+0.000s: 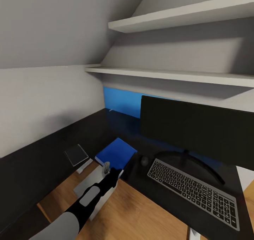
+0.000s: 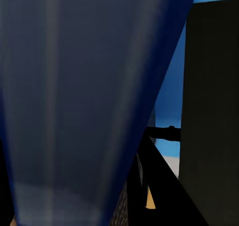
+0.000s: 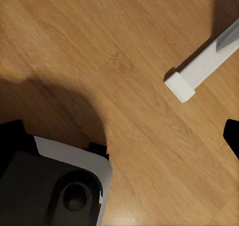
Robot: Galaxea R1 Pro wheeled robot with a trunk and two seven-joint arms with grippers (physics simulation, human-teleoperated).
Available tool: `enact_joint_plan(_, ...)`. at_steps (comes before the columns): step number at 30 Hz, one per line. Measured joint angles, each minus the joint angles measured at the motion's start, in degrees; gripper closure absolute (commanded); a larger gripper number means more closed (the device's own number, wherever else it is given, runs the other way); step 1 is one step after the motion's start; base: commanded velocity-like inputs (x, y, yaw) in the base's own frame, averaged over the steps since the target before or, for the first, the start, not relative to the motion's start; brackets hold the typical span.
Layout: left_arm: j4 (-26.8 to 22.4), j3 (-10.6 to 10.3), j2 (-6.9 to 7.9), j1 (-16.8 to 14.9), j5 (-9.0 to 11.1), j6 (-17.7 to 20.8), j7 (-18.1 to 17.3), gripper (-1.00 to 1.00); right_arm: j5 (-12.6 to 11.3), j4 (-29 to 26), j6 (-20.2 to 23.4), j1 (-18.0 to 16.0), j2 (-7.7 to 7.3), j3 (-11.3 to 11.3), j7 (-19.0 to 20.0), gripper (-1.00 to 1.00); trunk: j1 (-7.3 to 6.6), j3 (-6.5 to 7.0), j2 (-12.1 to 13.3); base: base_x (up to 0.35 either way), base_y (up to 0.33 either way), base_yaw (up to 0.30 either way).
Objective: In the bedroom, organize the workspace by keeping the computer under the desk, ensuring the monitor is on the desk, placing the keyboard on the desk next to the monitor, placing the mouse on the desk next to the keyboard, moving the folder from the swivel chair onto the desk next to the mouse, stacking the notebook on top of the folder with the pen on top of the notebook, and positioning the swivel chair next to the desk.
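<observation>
Head view: left claw (image 1: 107, 170) gripping the near edge of the blue folder (image 1: 116, 153) over the black bench (image 1: 141, 190), mouse (image 1: 144, 160) between folder and keyboard (image 1: 193, 191), monitor (image 1: 197, 127) behind, notebook (image 1: 76, 154) left of the folder, left wrist view: folder (image 2: 74, 96) close up, right wrist view: wooden floor (image 3: 114, 51), white bench leg (image 3: 199, 69), right claw's state I cannot tell.

light: soft, even, dim under shelves (image 1: 169, 74) | shadows: broad blurry one on floor (image 3: 64, 106) by white leg (image 3: 199, 71) | glare: faint sheen on desk (image 1: 116, 127) | blur: folder (image 2: 74, 96) smeared, too close | edges: shelves slant, wide-angle stretch
</observation>
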Motion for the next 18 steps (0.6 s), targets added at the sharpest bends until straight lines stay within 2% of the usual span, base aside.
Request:
enact_joint_plan(5,-0.02,0.29,0.26,0.0,0.05,-0.27,-0.53,1.0,-0.04,0.0,0.1,0.0,0.08,0.05,-0.06,-1.0,0.01,-0.01,-0.01,0.0,0.0,-0.075)
enact_joint_plan(10,-0.03,0.44,0.23,0.2,0.34,-0.65,-0.64,1.0,-0.04,0.0,0.11,0.0,0.09,0.08,-0.06,-1.0,0.0,-0.01,-0.02,0.123,-0.044,-0.006)
enact_joint_plan(18,-0.03,0.52,0.45,0.26,0.67,-0.69,-0.78,1.0,-0.04,0.0,0.11,0.0,0.07,0.02,-0.09,-1.0,0.01,-0.01,-0.02,0.012,-0.004,0.0)
